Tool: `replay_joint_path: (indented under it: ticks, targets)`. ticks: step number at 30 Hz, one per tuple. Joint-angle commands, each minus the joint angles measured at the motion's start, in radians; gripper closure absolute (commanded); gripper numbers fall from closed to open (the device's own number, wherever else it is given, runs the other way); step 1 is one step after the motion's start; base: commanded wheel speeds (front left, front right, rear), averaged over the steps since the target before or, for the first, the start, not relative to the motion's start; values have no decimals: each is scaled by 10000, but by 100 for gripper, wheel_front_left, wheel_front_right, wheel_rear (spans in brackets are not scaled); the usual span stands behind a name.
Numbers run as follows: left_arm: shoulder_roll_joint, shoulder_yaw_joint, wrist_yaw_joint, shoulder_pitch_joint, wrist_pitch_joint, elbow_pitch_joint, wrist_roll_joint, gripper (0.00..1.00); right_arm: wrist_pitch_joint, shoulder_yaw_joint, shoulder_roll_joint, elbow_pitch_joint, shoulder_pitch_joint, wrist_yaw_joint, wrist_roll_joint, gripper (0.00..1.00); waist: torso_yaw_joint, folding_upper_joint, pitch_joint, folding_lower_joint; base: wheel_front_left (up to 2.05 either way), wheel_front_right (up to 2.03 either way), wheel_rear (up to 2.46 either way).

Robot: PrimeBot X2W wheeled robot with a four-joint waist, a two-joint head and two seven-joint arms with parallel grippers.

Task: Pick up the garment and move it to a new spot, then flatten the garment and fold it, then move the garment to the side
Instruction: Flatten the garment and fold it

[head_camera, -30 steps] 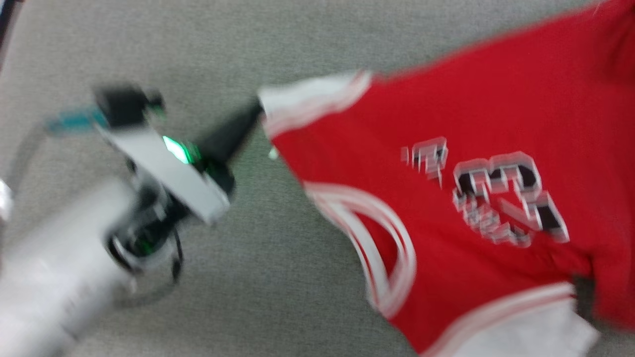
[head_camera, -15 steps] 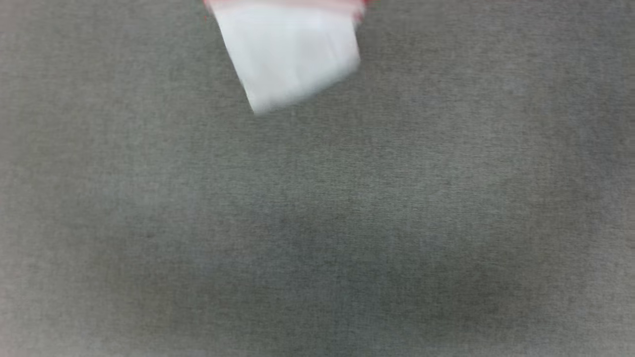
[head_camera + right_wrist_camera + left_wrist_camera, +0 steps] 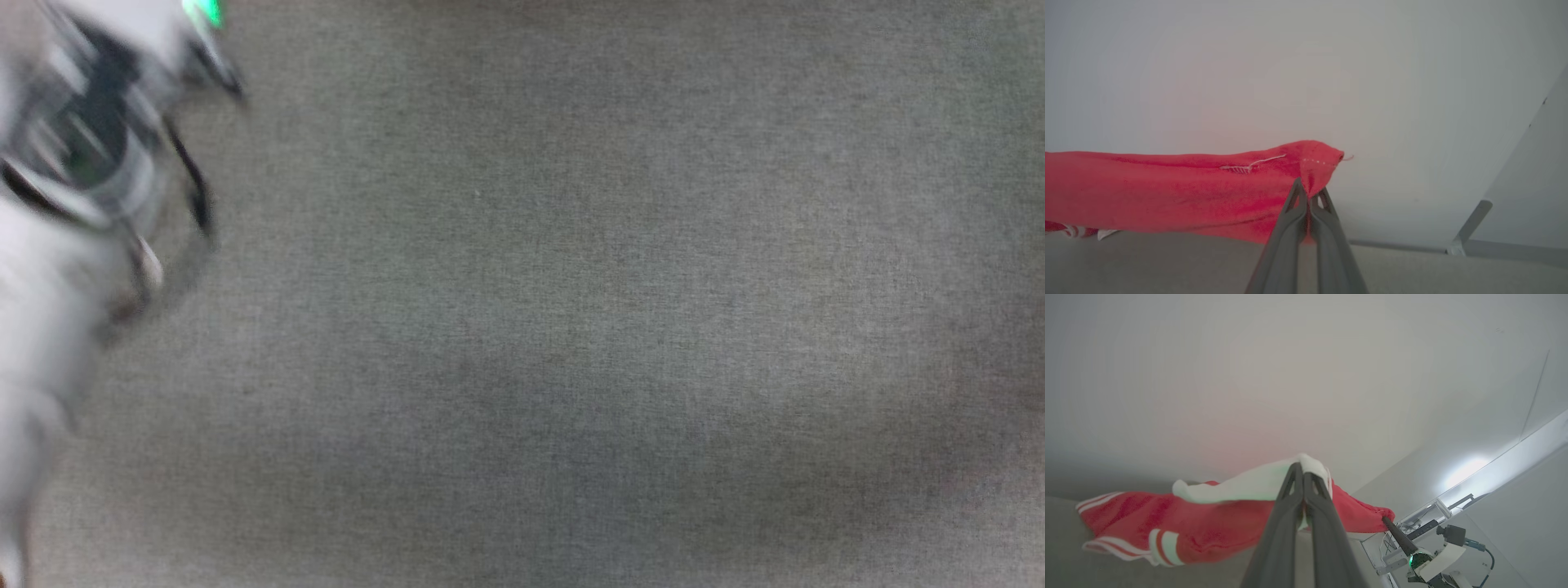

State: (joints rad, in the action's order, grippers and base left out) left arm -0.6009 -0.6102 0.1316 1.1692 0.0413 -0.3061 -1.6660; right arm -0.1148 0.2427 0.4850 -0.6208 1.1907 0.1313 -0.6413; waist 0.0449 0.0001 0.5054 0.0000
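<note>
Surface: grey woven surface, with a pale wall behind it in the wrist views.
Garment: the garment hangs in the air, stretched between the two end effectors. Its lower edge with the striped trim droops close to the grey surface. I cannot tell if it touches there.
Head view: strongly blurred; the left arm's wrist with a green light appears at the upper left.
Done, as I judge: the garment is picked up, so the first part of the task is under way.
In hand, as I judge: carrying the garment to the new spot.
Left to do: laying it down, flattening, folding, and moving it to the side.
Left end effector: the two fingers are pressed fully together and pinch the white sleeve at its upper edge.
Right end effector: the fingers are also pressed together, gripping a red corner of the garment near a stitched seam.
Care: the fabric is thin, so both pinches are small.
</note>
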Motion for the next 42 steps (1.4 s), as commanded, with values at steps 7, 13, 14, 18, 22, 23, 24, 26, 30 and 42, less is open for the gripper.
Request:
replay_joint_path:
  ticks: [7, 13, 14, 18, 22, 23, 24, 26, 30, 42]
  targets:
    - [28, -8, -26, -3451, 788, 1337, 185, 100, -559, 17, 351, 1619, -3279, -8, -1067, 100, -4, -1, -289, 0, 0, 0, 0]
    - [-246, -1, -26, -5576, 1168, 2568, 593, 100, -1302, -757, 614, 3543, -5679, -8, -1186, 100, -45, -1, -562, 0, 0, 0, 0]
    - [-290, -19, -26, -5890, 1261, 2741, 675, 100, -1487, -923, 649, 3919, -6082, -8, -1140, 100, -68, -1, -640, 0, 0, 0, 0]
    - [-635, 40, -24, -6984, 1665, 3500, 927, 100, -2218, -1694, 645, 5447, -7568, -8, -944, 100, -183, -1, -951, 0, 0, 0, 0]
    - [-1006, 345, -26, -8255, 2049, 4155, 1196, 100, -3073, -2489, 279, 7074, -8949, -8, -496, 100, -342, -1, -1231, 0, 0, 0, 0]
    - [-1106, 399, -26, -8552, 2095, 4302, 1286, 100, -3303, -2649, 191, 7447, -9276, -8, -343, 100, -372, -1, -1289, 0, 0, 0, 0]
    - [-1216, 444, -24, -8850, 2130, 4440, 1382, 100, -3543, -2817, 123, 7812, -9605, -8, -216, 100, -383, -1, -1332, 0, 0, 0, 0]
    - [-1458, 460, -26, -9397, 2166, 4724, 1587, 100, -4013, -3162, -60, 8585, -10202, -8, 31, 100, -398, -1, -1391, 0, 0, 0, 0]
    - [-1756, 793, -26, -10398, 2223, 5432, 1737, 100, -4870, -3923, -430, 9968, -11369, -8, 277, 100, -413, -1, -1497, 0, 0, 0, 0]
    - [-1758, 1309, -26, -11794, 2136, 6370, 2198, 100, -5872, -4760, -1198, 11177, -12656, -8, 274, 100, -442, -1, -2146, 0, 0, 0, 0]
